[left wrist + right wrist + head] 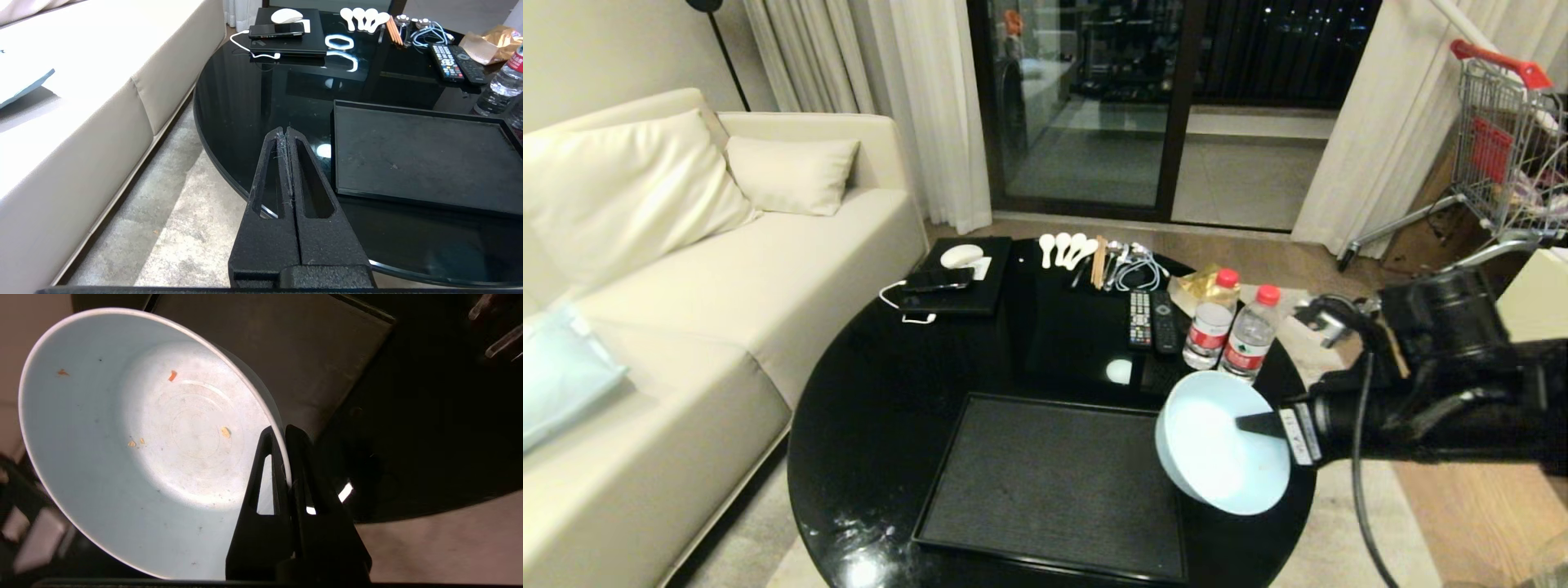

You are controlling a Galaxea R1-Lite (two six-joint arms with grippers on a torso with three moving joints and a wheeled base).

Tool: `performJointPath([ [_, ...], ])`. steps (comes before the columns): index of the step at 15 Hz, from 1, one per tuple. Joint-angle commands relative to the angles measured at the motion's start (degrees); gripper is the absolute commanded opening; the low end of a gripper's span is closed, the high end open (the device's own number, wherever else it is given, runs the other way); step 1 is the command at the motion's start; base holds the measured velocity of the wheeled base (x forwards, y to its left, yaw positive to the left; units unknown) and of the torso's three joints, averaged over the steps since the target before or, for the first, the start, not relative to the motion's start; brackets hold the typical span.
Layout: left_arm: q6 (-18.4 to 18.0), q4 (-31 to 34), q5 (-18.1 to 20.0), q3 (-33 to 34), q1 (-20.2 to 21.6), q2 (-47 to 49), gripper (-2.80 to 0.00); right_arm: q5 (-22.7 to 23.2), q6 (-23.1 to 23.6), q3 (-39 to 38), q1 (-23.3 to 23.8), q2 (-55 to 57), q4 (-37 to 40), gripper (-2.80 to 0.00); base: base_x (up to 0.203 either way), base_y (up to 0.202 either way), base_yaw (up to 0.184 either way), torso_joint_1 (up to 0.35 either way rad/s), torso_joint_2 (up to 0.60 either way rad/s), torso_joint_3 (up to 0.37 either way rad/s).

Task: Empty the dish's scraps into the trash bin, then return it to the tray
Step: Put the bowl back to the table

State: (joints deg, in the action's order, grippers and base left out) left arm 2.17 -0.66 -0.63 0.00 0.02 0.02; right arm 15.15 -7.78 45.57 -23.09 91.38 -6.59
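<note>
The right gripper (pixel 1258 424), jaws clamped on the rim, holds the small round white ceramic dish (pixel 1217 445) tilted at the lower right of the head view, above the right edge of the large flat black matte tray (pixel 1045 482). Only a few tiny orange and yellow scraps (pixel 173 375) cling to its smooth inside. The tray lies on the round glossy black counter (pixel 890 384). The left gripper (pixel 288 134), jaws together, hangs over the counter's edge.

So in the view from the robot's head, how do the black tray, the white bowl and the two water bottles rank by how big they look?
1. The tray, easily the largest.
2. The bowl, though it is lifted nearer the camera, which enlarges it.
3. The two water bottles, which look alike in size.
</note>
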Motion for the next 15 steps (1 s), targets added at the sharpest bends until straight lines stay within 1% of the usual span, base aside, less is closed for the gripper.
performJointPath([
  [1, 0.03, -0.04, 0.02, 0.00, 0.06, -0.02, -2.80, -4.25, -7.83, 6.19, -3.52, 11.96, -0.56, -2.80, 0.000, 0.000, 0.000, 0.000, 0.00, 0.000],
  [3, 0.03, -0.04, 0.00, 0.00, -0.02, -0.02, -2.80, -10.47, -14.47, 11.33, -6.48, 18.15, -0.66, -2.80, 0.000, 0.000, 0.000, 0.000, 0.00, 0.000],
  [4, 0.03, -0.04, -0.02, 0.00, 0.01, -0.02, -2.80, -13.39, -16.13, 13.42, -7.94, 21.10, -0.62, -2.80, 0.000, 0.000, 0.000, 0.000, 0.00, 0.000],
  [8, 0.03, -0.04, -0.07, 0.00, -0.01, -0.02, -2.80, -20.39, -17.73, 19.26, -10.41, 30.06, -1.19, -2.80, 0.000, 0.000, 0.000, 0.000, 0.00, 0.000],
  [11, 0.03, -0.04, -0.02, 0.00, 0.04, -0.02, -2.80, -21.42, -17.86, 20.21, -11.39, 33.08, -1.43, -2.80, 0.000, 0.000, 0.000, 0.000, 0.00, 0.000],
  [15, 0.03, -0.04, -0.07, 0.00, -0.01, -0.02, -2.80, -21.82, -19.56, 20.25, -13.11, 37.48, -5.80, -2.80, 0.000, 0.000, 0.000, 0.000, 0.00, 0.000],
])
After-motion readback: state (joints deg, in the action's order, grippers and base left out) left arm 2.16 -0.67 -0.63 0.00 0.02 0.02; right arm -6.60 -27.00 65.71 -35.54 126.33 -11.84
